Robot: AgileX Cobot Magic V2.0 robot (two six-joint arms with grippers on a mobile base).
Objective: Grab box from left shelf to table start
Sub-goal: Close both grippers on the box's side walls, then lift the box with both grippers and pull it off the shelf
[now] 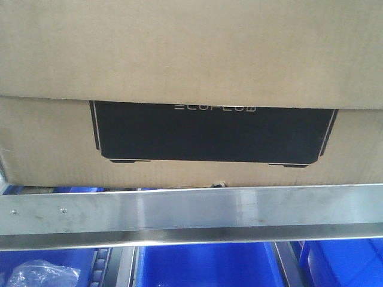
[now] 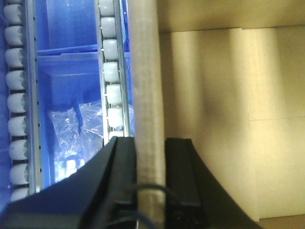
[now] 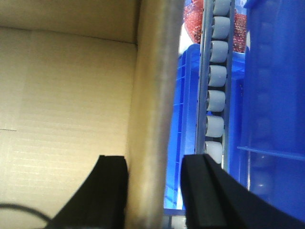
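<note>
Your left claw [image 2: 150,143] clenches an edge of the large brown cardboard box [image 2: 214,95]; your right claw [image 3: 155,160] straddles another edge, released, gap at 3 o'clock, grey roller track [image 3: 217,81] just beyond.

Box [image 1: 191,60]: sat on the left shelf [image 1: 191,212], behind its front rail.
Bins [image 1: 203,266]: lay below that rail.
Left gripper [image 2: 150,152]: straddled the box's left wall.
Right gripper [image 3: 155,164]: straddled its right wall.
Roller track [image 2: 110,71]: ran just outside the left wall.

the front view faces the box [image 1: 191,60] from very near, and each wrist view looks along one wall of it.
</note>
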